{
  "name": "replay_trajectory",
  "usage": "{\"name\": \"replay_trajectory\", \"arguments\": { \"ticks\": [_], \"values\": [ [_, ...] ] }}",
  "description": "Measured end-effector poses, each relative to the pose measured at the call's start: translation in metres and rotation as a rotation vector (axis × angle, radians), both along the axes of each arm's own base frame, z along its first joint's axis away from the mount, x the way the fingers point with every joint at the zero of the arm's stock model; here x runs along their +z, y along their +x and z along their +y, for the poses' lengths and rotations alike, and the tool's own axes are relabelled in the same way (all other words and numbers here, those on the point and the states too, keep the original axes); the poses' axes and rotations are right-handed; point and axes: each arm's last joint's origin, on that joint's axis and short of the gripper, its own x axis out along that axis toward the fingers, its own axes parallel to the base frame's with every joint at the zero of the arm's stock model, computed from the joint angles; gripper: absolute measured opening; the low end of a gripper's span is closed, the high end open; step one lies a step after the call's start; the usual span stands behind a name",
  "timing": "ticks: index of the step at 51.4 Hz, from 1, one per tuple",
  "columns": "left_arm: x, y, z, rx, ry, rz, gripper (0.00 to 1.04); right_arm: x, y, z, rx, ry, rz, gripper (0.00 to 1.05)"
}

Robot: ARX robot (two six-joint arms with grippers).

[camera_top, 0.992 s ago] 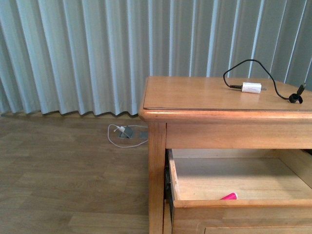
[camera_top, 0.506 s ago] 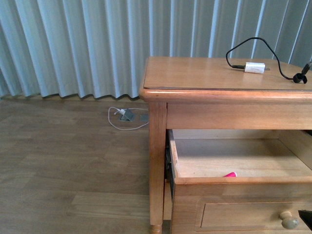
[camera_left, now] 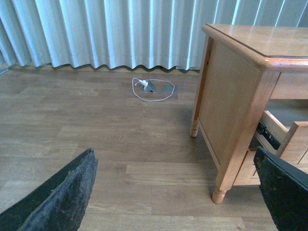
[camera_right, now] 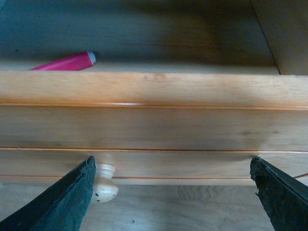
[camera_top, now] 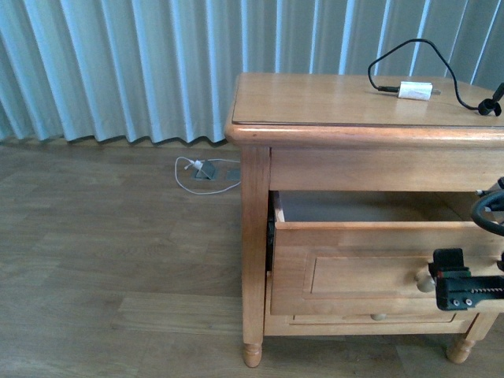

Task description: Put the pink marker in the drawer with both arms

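The pink marker [camera_right: 65,62] lies inside the drawer [camera_right: 154,120], just behind its front panel; it shows only in the right wrist view. In the front view the drawer [camera_top: 354,268] stands partly pulled out of the cabinet and its inside is partly hidden. My right gripper [camera_right: 171,202] is open and empty in front of the drawer front, with the round knob [camera_right: 103,183] beside one finger. In the front view it [camera_top: 455,282] sits right by the knob [camera_top: 426,282]. My left gripper [camera_left: 173,192] is open and empty above the floor, left of the cabinet.
The wooden cabinet [camera_top: 339,102] carries a white charger block [camera_top: 415,90] with a black cable on top. The lower drawer's knob [camera_top: 379,316] shows under the upper drawer. A white cable and floor socket [camera_top: 201,172] lie near the curtain. The cabinet leg [camera_left: 219,195] stands near my left gripper.
The front view has dropped lower on the cabinet. The drawer stands less far out than before, and the marker no longer shows there. My right gripper has come into view by the knob.
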Motion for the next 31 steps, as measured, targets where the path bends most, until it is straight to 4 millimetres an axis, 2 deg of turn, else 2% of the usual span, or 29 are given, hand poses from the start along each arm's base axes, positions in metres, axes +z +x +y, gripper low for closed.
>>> {"name": "replay_trajectory", "arguments": {
  "ticks": [12, 22, 31],
  "values": [
    [0.000, 0.000, 0.000, 0.000, 0.000, 0.000, 0.99, 0.001, 0.032, 0.007, -0.019, 0.011, -0.067, 0.96],
    [0.000, 0.000, 0.000, 0.000, 0.000, 0.000, 0.99, -0.007, 0.057, 0.012, -0.037, 0.047, -0.146, 0.96],
    [0.000, 0.000, 0.000, 0.000, 0.000, 0.000, 0.99, -0.013, 0.060, 0.013, -0.038, 0.068, -0.178, 0.96]
  ]
}}
